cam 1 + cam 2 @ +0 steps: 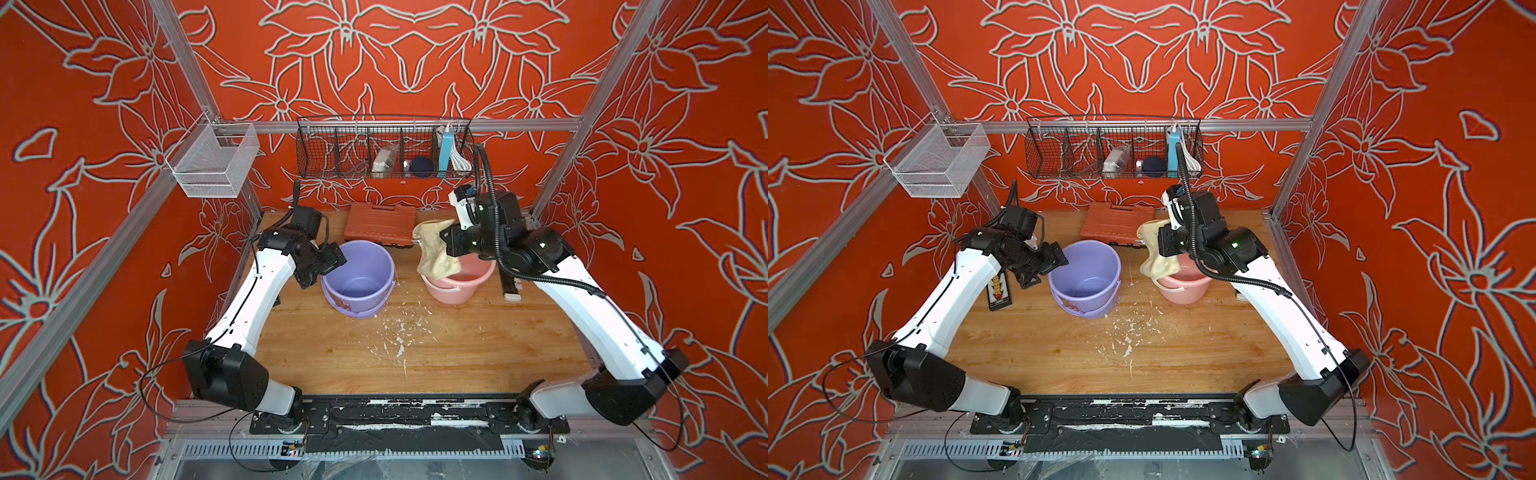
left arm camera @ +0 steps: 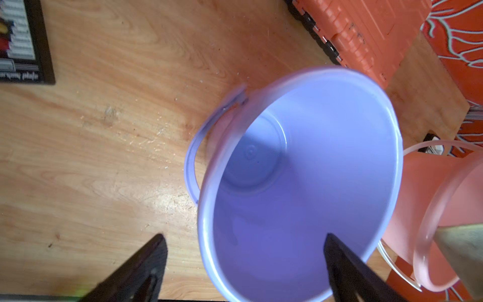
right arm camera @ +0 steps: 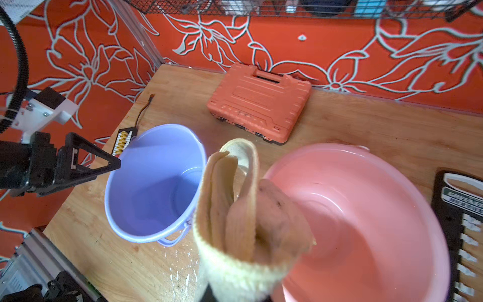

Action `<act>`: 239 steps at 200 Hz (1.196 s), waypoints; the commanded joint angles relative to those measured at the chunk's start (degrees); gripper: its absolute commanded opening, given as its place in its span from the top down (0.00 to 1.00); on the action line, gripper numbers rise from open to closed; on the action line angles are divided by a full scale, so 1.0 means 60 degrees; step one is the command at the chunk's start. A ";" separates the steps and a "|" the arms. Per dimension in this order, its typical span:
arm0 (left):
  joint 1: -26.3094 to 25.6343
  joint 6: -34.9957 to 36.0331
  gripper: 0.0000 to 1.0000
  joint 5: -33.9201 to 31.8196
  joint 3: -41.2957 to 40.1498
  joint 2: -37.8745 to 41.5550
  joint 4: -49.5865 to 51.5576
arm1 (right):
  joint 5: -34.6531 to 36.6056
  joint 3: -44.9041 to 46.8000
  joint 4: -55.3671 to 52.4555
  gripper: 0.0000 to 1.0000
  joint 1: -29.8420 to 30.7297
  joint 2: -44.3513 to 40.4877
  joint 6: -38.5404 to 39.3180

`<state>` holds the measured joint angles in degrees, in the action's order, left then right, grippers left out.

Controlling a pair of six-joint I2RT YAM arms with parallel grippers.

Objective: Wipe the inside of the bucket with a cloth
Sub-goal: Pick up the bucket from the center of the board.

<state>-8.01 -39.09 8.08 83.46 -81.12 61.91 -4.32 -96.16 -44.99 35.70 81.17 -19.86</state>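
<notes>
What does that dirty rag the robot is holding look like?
The cloth is a limp cream-beige rag, ribbed like knit, with grey-brown stains. Folded into loose layers, it hangs from the shut right end effector over the rim of the pink bucket, on the side facing the purple bucket. Whether its lower end touches that rim cannot be told.

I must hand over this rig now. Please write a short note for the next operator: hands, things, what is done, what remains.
Left hand: open, astride the rim of the lilac plastic bucket, not gripping.
Right hand: shut on the stained cream cloth, hanging above the pink plastic bucket, on its side nearer the lilac one.
Done: cloth picked up.
Left to do: lower the cloth into a bucket and wipe inside; probably the lilac one, as the left hand seems set to steady it.
</notes>
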 commanded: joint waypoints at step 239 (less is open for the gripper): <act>-0.0058 -0.0457 0.79 0.1422 -0.2233 0.0285 -0.1366 | 0.0323 -0.0318 0.0299 1.00 0.1137 0.0872 -0.0488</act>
<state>-8.01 -42.57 15.92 69.97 -78.54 53.45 -2.46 -98.54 -44.29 42.15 85.91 -21.65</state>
